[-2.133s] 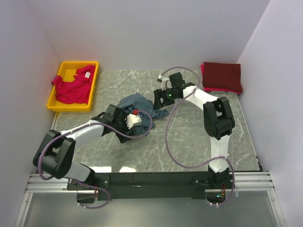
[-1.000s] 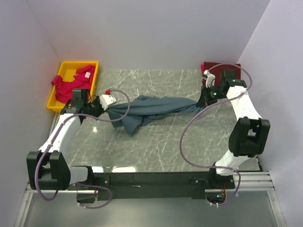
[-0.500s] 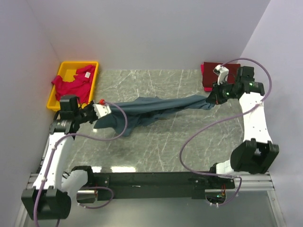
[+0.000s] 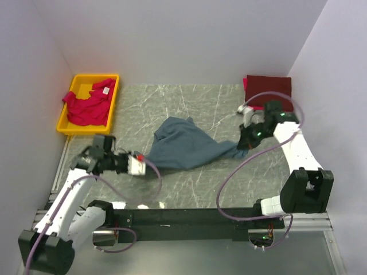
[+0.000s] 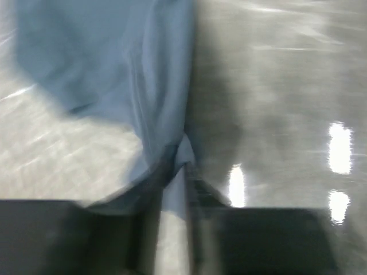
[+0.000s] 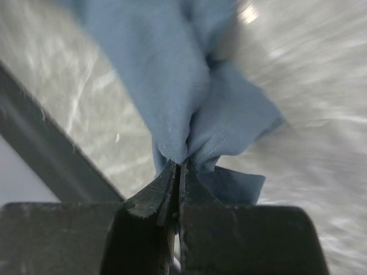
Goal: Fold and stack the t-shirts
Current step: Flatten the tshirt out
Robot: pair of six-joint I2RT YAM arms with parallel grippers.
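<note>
The slate blue-grey t-shirt (image 4: 183, 148) hangs between my grippers over the middle of the table. My left gripper (image 4: 141, 162) is raised at its near-left corner. In the blurred left wrist view my left gripper (image 5: 176, 163) has its jaws nearly together, with a corner of the blue-grey t-shirt (image 5: 132, 63) between the tips. My right gripper (image 4: 244, 144) is shut on the shirt's right end, and in the right wrist view that gripper (image 6: 180, 165) pinches a bunched fold of the blue-grey t-shirt (image 6: 172, 74). The pinkish-red t-shirt (image 4: 87, 105) lies crumpled in the bin. The maroon t-shirt (image 4: 268, 91) lies folded at the back right.
A yellow plastic bin (image 4: 114, 97) stands at the back left corner. White walls close in the table on the left, back and right. The arms' black base rail (image 4: 183, 217) runs along the near edge. Purple cables loop beside both arms.
The blue-grey shirt, which lay on the table, has been lifted between both grippers. Both grippers moved higher and apart, the right one also toward the near edge. The left jaws have closed.
</note>
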